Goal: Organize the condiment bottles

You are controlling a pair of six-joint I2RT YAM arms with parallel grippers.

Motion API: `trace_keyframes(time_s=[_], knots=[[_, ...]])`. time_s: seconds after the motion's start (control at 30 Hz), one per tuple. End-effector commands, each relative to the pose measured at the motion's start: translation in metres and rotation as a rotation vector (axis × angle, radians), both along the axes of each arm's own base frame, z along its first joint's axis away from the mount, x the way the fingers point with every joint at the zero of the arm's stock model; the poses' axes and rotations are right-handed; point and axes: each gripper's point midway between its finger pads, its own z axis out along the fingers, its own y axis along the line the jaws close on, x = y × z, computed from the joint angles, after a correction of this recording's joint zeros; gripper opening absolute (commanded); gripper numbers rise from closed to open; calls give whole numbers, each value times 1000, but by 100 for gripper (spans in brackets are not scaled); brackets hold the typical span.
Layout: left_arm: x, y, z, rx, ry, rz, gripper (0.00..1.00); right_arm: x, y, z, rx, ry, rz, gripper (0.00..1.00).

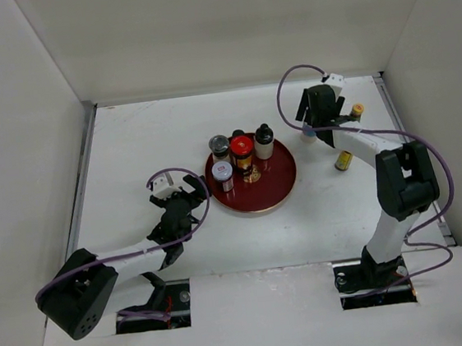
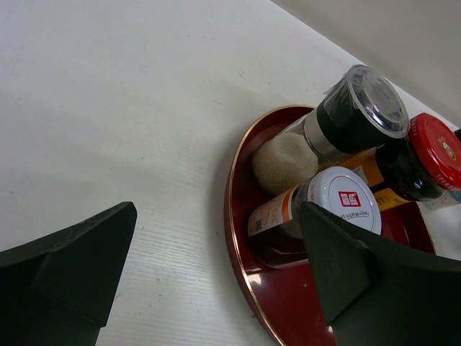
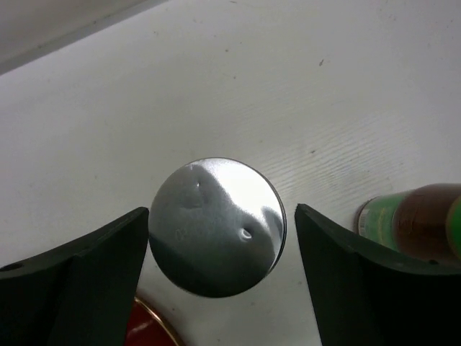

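Several condiment bottles stand on the round red tray (image 1: 278,191): a silver-lidded shaker (image 1: 219,145), a red-capped jar (image 1: 241,148), a black-capped white bottle (image 1: 264,142) and a pale-lidded jar (image 1: 222,172). My right gripper (image 1: 314,125) hovers right of the tray, open, its fingers (image 3: 86,281) either side of another shaker's silver lid (image 3: 216,225), with a gap on the right side. A yellow-capped bottle (image 1: 357,111) stands to the right of it. A small yellowish bottle (image 1: 344,160) lies on the table. My left gripper (image 1: 176,198) is open and empty, just left of the tray.
In the left wrist view the tray rim (image 2: 241,238) lies between the fingers, with the pale-lidded jar (image 2: 346,198), a clear-topped grinder (image 2: 360,108) and the red cap (image 2: 436,155) beyond. A green-labelled bottle (image 3: 410,231) sits right of the right fingers. White walls enclose the table.
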Motion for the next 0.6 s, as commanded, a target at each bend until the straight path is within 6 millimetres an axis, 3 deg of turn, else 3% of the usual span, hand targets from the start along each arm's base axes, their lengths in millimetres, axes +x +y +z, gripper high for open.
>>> trace_keyframes(time_s=[0.0, 0.07, 0.13, 0.27, 0.57], knots=[[9, -9, 26, -66, -66, -8, 100, 16, 2, 25, 27, -65, 15, 75], [9, -7, 24, -62, -62, -2, 100, 13, -1, 34, 24, -97, -6, 57], [9, -8, 23, -59, -58, -5, 100, 4, -7, 54, 11, -161, -34, 48], [9, -8, 25, -65, -63, -4, 100, -31, 6, 83, -9, -235, -13, 48], [9, -6, 27, -68, -68, -1, 100, -125, 62, 81, 15, -254, 159, 48]])
